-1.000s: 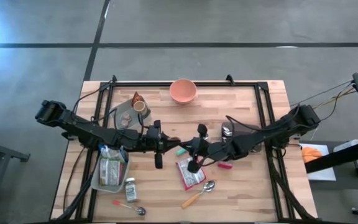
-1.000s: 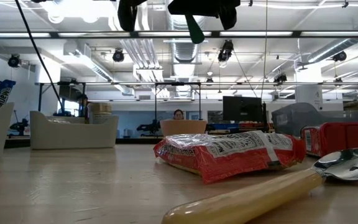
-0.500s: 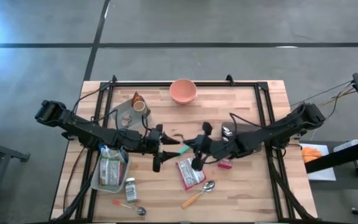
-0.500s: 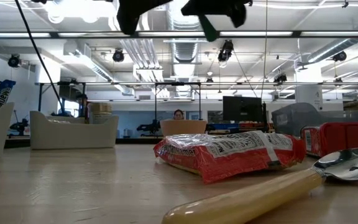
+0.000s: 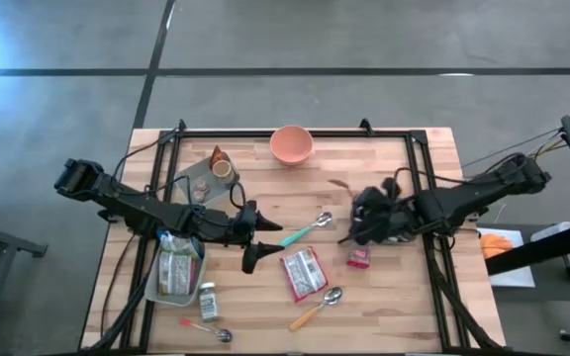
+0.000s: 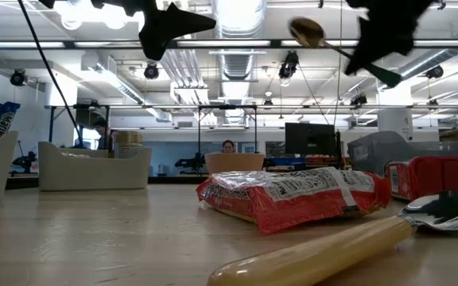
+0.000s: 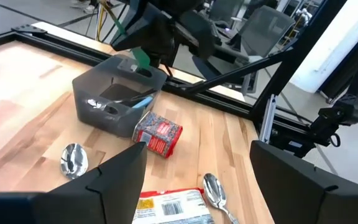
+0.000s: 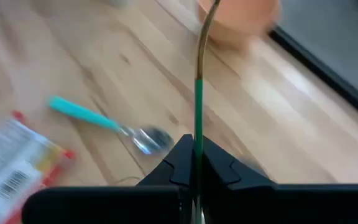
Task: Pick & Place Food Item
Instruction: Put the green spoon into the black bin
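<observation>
Two food packs lying flat on the wooden surface

The red-and-white pouch point(image 5: 304, 273) lies label up, slightly askew, a little off the surface's centre toward the lower edge as seen from above; its crinkled foil bulges and its sealed ends are red point(image 6: 293, 195). The small red packet point(image 5: 357, 259), printed with a pale speckled panel point(image 7: 159, 134), lies near it on the side toward the right edge, apart from it

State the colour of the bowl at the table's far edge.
Salmon pink bowl; clearest in the high view.
</observation>
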You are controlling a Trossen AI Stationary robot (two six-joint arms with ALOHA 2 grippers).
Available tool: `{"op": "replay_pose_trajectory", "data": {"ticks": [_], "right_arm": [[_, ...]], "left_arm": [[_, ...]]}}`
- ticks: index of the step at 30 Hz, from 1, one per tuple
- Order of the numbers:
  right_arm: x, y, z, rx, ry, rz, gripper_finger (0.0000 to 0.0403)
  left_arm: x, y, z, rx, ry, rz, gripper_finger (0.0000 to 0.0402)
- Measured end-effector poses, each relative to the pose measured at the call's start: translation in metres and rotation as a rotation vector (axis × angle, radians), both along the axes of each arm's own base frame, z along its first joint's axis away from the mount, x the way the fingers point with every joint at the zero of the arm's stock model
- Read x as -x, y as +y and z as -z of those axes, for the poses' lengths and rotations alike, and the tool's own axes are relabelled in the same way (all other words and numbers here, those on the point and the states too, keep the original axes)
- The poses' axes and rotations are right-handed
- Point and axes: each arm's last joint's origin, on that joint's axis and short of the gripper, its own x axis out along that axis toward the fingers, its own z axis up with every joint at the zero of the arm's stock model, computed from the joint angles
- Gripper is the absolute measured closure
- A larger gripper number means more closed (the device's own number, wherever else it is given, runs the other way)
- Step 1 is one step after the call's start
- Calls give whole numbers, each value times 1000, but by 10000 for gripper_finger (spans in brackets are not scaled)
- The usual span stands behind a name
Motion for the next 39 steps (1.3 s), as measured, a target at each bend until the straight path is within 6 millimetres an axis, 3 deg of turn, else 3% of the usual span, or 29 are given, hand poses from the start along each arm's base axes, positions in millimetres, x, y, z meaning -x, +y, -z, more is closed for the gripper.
{"op": "replay_pose_trajectory", "data": {"ticks": [5,17,39], "right_arm": [[34,-10,17,-70,102,54,395],[68,-17,59,-206,289,176,395],[77,-17,106,-259,468,107,395]], "left_arm": [[0,0,0,-1,0,0,110],[1,0,2,-11,24,1,110],[3,0,8,-23,89,15,110]]}}
